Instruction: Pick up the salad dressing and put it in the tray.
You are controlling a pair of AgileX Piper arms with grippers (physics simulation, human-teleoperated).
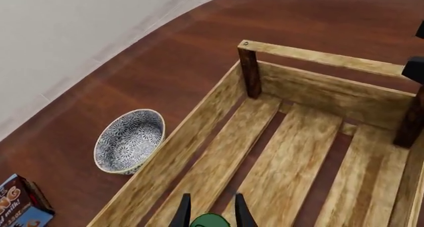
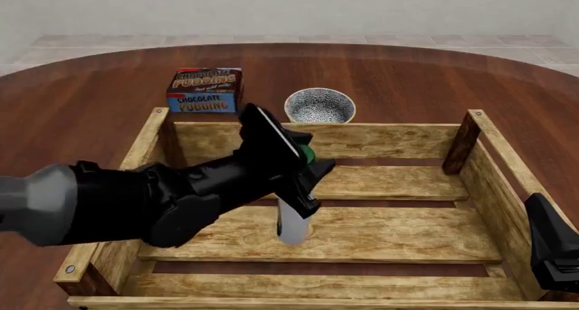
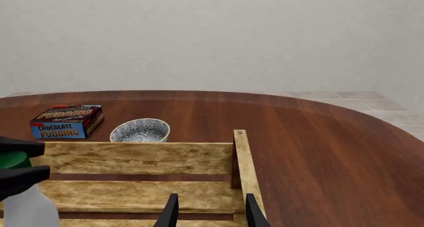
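The salad dressing (image 2: 294,223), a pale bottle with a green cap (image 2: 308,152), hangs roughly upright inside the wooden tray (image 2: 389,140), its base close to a middle slat; contact cannot be told. My left gripper (image 2: 306,171) is shut on its neck just under the cap. In the left wrist view the green cap (image 1: 208,221) shows between the fingers (image 1: 181,214) over the tray's slats (image 1: 291,157). My right gripper (image 3: 210,214) is open and empty at the tray's right wall (image 3: 247,172); the bottle (image 3: 27,207) shows at that view's edge.
A small speckled bowl (image 2: 319,106) and a blue-and-red chocolate pudding box (image 2: 206,89) stand on the brown table just beyond the tray's far wall. The right arm (image 2: 552,249) sits by the tray's near right corner.
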